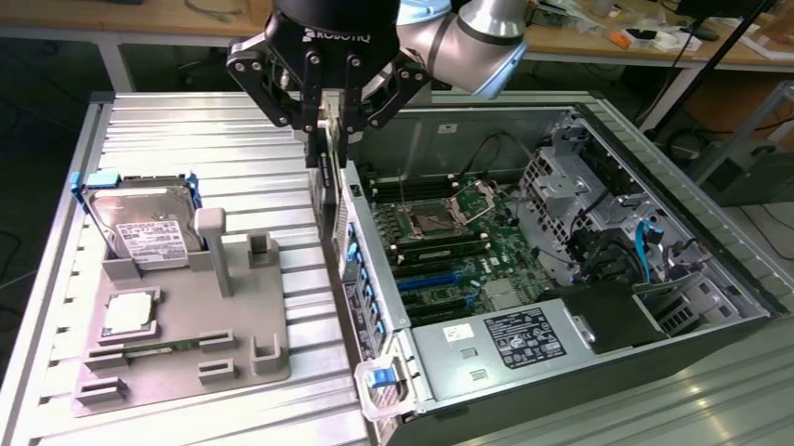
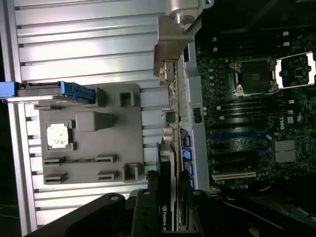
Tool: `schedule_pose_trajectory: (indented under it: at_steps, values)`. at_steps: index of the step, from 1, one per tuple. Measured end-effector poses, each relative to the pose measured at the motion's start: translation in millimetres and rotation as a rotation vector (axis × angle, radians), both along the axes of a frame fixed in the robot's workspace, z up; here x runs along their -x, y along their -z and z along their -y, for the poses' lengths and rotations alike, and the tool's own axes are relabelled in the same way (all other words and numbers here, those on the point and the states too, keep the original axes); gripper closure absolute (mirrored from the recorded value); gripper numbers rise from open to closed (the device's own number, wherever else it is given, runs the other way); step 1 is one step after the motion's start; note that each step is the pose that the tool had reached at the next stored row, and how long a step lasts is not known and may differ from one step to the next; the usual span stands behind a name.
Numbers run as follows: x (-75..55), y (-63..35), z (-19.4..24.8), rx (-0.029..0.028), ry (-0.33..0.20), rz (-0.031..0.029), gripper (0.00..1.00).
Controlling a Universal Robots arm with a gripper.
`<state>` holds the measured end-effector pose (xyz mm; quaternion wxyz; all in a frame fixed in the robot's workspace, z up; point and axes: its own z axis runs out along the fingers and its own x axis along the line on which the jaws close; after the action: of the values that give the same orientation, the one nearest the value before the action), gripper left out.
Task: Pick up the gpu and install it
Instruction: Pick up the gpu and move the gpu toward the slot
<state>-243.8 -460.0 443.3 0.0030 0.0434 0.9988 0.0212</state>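
Holding gpu (image 1: 325, 163) upright, hand (image 1: 329, 116) above case wall (image 1: 366, 269), wrist view: NVIDIA lettering (image 2: 164, 217)

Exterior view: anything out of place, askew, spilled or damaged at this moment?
Nothing stands out. The tool grips the gpu upright at the rear wall of the open computer case; the hard drive stands in its gray fixture, looking intact.

Inventorying bench, qty per kind:
- gripper (image 1: 329, 125) x1
- gpu (image 1: 325, 177) x1
- open PC case (image 1: 596, 400) x1, holding mobo (image 1: 503, 237) x1 and PSU (image 1: 509, 339) x1
- CPU socket x1, sitting on mobo
- gray fixture tray (image 1: 248, 307) x1, carrying hard drive (image 1: 143, 232) x1 and loose CPU chip (image 1: 129, 314) x1

Listing 9 kinds, 9 pcs approx.
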Motion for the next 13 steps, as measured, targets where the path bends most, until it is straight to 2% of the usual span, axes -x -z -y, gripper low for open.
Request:
schedule_pose_trajectory:
  at_steps: [13]
  values:
    - [-9.9, 0.0, 0.0, 0.0000, 0.000, 0.0000, 0.73]
